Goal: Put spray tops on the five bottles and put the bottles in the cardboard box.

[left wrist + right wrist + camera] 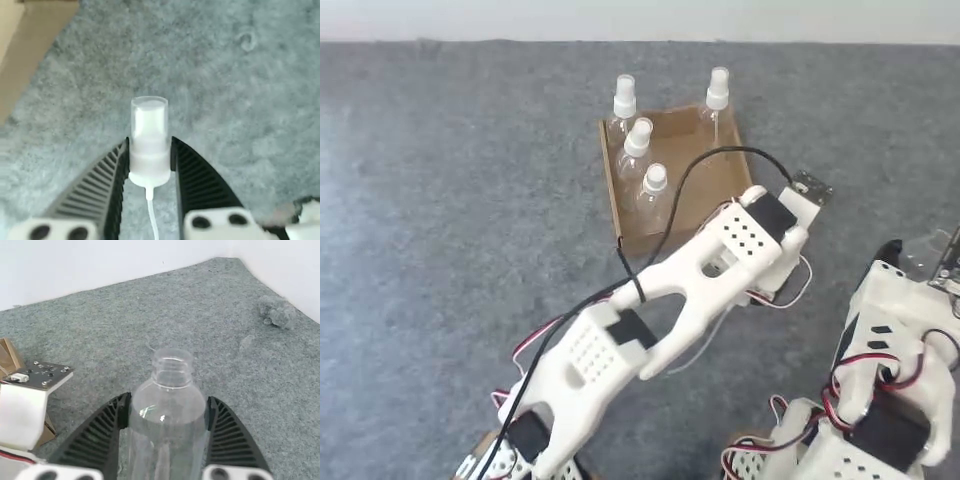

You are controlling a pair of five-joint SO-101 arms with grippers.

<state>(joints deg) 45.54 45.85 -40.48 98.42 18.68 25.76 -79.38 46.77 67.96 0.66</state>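
The left tool (150, 144) is gripping a white plastic spray top (149, 122), while the right tool (168, 401) is clasping an uncapped clear plastic bottle (171, 380).

Nothing readable is showing: no text, numbers, labels or signs. The small circuit board (42, 374) mounted on the left arm's wrist is carrying tiny white marks, too small to read.
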